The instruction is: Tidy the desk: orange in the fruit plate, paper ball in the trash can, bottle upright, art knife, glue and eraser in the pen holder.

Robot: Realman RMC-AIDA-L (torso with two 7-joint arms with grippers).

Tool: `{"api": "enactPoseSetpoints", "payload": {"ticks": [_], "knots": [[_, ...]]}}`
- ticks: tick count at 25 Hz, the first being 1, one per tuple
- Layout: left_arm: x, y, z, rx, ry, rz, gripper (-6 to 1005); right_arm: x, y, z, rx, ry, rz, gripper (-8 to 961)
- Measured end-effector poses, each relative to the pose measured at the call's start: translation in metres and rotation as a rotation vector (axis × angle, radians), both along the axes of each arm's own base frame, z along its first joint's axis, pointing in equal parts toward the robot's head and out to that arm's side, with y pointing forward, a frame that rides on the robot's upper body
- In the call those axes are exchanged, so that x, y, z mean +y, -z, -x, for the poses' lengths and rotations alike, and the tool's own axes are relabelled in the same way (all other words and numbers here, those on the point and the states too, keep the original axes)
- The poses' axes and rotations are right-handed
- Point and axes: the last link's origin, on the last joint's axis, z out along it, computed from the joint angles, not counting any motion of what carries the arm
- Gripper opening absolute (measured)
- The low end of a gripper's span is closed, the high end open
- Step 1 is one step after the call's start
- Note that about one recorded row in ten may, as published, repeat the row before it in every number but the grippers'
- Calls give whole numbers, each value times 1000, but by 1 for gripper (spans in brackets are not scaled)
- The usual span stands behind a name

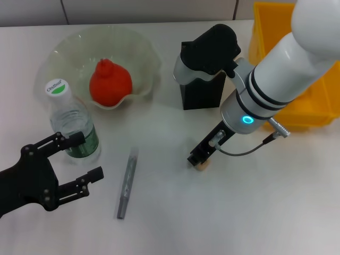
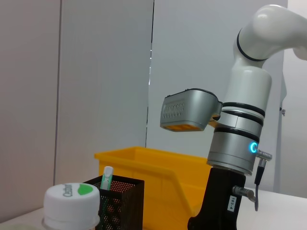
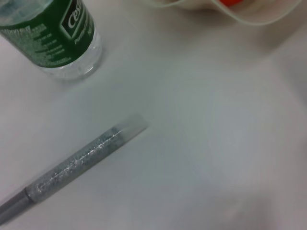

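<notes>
The right gripper (image 1: 201, 160) was down at the desk (image 1: 255, 212), its jaws closed narrowly about the eraser (image 1: 202, 166), a small tan block that touched the desk surface just under the fingertips. The pen holder (image 1: 202, 95) stood beyond those jaws, partly hidden by the right arm's wrist camera housing, and the trash can (image 1: 313, 106) lay farther out on the arm's outer side. A grey glittery pen-like stick (image 1: 127, 183) lay flat on the desk between the two grippers, apart from both. The left gripper (image 1: 79, 164) hovered low with its jaws spread wide and empty; the bottle (image 1: 71, 125) stood upright just beyond the upper finger, near it, though whether they touched could not be told. Behind the bottle, the orange (image 1: 110, 83) sat inside the fruit plate (image 1: 143, 48), well away from either set of jaws.
</notes>
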Motion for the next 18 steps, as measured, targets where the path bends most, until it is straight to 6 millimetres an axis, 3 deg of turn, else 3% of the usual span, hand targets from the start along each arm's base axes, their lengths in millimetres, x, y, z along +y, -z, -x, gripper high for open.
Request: {"api": "enactPoseSetpoints", "payload": {"ticks": [9,18], "knots": [[0,0,0,0,1,1,786,-2,-25,18,61,-44,-35,235],[0,1,-1,0,4,4,786,14,-106,40,245,-136,-268,237]]}}
